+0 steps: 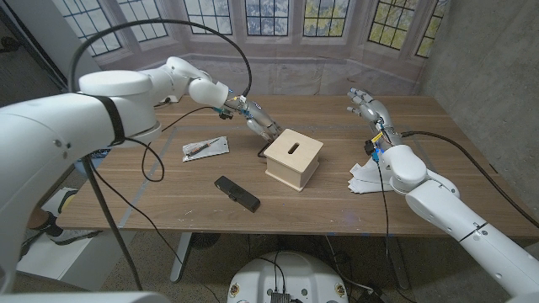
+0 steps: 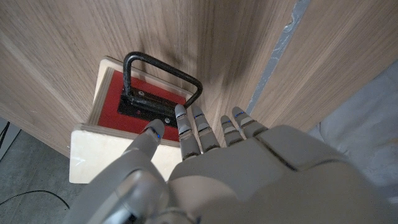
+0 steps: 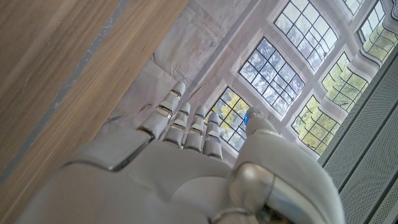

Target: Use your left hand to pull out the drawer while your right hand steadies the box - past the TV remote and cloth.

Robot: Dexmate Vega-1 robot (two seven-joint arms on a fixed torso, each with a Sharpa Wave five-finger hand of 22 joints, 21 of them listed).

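Near the table's (image 1: 168,194) middle stands the box (image 1: 294,158), a small pale plywood cube with a slot in its lid. Its drawer (image 2: 111,98), red-faced, carries a black wire bail handle (image 2: 163,79) on the side facing the left hand (image 1: 263,124). By its look the box is light and rigid, so it would likely slide under a pull unless braced from the opposite side. The handle is the evident grip point: thin, stiff metal, best hooked from within the loop. The left hand's fingers (image 2: 181,122) are extended and slightly parted, just short of the handle, holding nothing. The right hand (image 1: 367,106) hovers spread and empty, well apart from the box, above the cloth (image 1: 365,177). The remote (image 1: 236,193) lies in front of the box. Whether the drawer is fully seated cannot be determined. A flat packet (image 1: 205,149) beside the left arm is too small to identify.
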